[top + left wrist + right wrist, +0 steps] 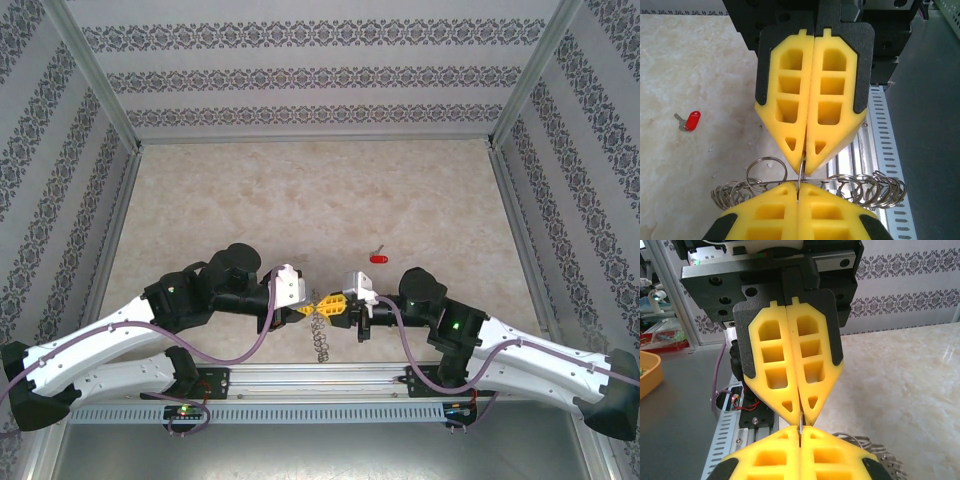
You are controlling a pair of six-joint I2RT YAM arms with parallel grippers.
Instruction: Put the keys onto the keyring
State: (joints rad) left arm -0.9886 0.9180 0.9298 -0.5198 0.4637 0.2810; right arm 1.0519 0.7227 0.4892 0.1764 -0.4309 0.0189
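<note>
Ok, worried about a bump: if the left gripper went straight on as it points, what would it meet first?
The right gripper, almost at once: its yellow foam jaws sit tip to tip with the left gripper, both shut on the bunch of silvery metal rings.

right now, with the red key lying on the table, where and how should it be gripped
Probably by its red head, coming straight down from above: the red key lies flat on the table, and the head is its bulkiest part, while the silver blade is short and thin.
</note>
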